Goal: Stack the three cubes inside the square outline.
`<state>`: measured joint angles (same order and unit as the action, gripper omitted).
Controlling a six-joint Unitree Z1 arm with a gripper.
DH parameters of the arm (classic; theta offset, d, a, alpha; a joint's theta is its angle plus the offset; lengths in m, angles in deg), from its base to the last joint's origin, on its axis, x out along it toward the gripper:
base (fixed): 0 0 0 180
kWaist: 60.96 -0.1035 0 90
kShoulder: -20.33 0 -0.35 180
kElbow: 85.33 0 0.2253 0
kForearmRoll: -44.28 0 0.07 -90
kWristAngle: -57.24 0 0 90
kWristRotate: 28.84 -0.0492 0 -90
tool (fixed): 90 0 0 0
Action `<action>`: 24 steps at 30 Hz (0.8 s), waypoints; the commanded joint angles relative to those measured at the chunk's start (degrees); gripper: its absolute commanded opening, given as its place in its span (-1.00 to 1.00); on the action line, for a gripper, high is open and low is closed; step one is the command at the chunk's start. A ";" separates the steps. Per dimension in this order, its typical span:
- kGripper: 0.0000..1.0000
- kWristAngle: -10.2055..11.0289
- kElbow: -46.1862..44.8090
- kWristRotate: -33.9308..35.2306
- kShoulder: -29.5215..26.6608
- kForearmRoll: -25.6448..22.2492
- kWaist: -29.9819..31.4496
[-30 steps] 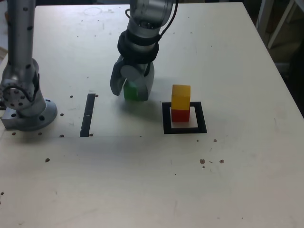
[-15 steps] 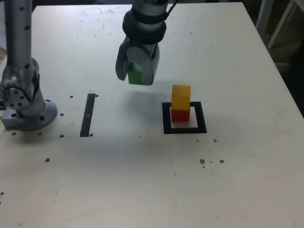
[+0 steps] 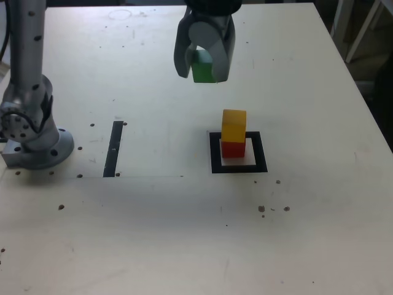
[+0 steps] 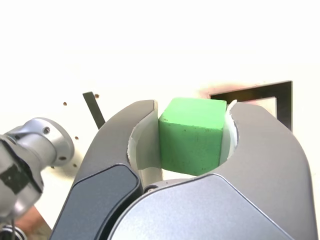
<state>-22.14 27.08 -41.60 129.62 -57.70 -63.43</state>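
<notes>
We are seeing the pale table [image 3: 153, 246] spreading across most of the exterior view, its surface carrying scattered dark spots [image 3: 261, 209]. We are noting the grey arm [image 3: 27, 55] rising at the exterior view's left, its round base [image 3: 40, 155] resting on the tabletop.

We are watching the gripper [image 3: 202, 75] hanging near the exterior view's top — the fingers are grasping the green cube, one pressing on each side. In the wrist view we are seeing pale inner pads [image 4: 146, 145] lining the dark fingers, with the cube sitting between them.

We are finding the square outline [image 3: 263, 153] lying flat in the exterior view, right of centre, its thick black border framing a pale middle. The narrow black strip [image 3: 113, 149] is lying apart from it, between the outline and the base.

Of the cubes, we are recording two standing as a stack: the red cube [image 3: 233, 150] is sitting inside the outline, and the yellow cube [image 3: 234, 125] is resting on top of it, hiding part of its face. The green cube [image 3: 203, 66] is being held up off the table — well apart from the stack, and toward the exterior view's top left from it.
</notes>
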 commanded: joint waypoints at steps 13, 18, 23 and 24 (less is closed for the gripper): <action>-0.52 -3.42 8.13 6.00 4.40 -3.43 6.14; -0.52 -4.54 9.18 6.81 6.31 -3.55 7.69; -0.52 -5.12 9.49 7.21 7.66 -3.52 8.55; -0.52 -5.17 9.49 7.22 7.84 -3.51 8.61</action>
<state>-27.18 36.24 -34.51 137.07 -60.74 -55.01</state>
